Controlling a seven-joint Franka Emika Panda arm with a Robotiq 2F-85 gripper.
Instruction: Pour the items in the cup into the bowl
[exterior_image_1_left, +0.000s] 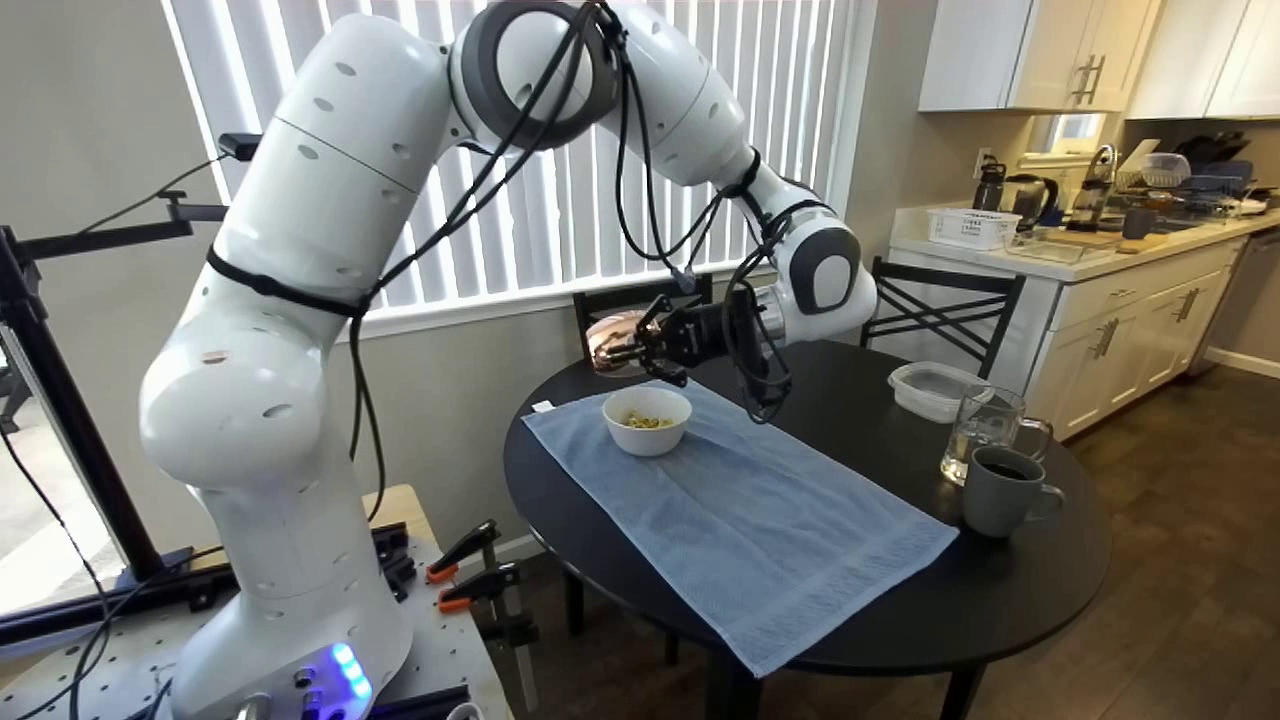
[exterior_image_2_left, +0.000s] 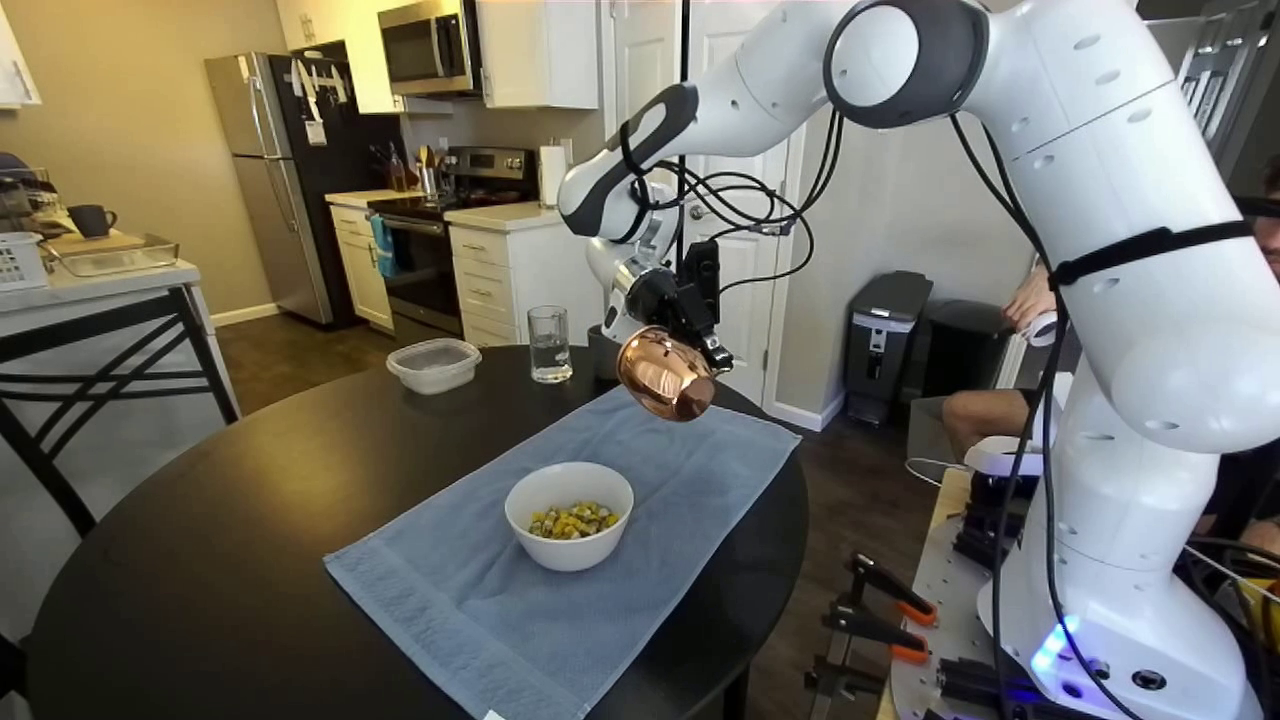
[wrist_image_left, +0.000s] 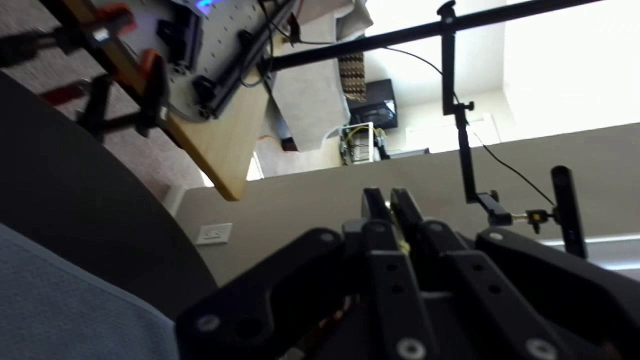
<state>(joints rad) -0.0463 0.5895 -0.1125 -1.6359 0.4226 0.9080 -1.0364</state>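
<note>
Exterior view, left to right: on the round black desk (exterior_image_2_left: 230, 520), atop a blue towel (exterior_image_2_left: 665, 475), stands the white bowl (exterior_image_2_left: 568, 553), partly filled with yellowish pieces (exterior_image_2_left: 572, 521). Right of it, higher and apart, is the copper cup (exterior_image_2_left: 660, 374), its long axis slanting down rightward to the narrower end, inside hidden. At the cup's upper right, my gripper (wrist_image_left: 389, 203) is clamped onto it; the wrist view shows the fingers (wrist_image_left: 406, 207) nearly together. The bowl lies below and left of the grip. Any further pouring, I judge, needs the cup carried left above the bowl, mouth down.
</note>
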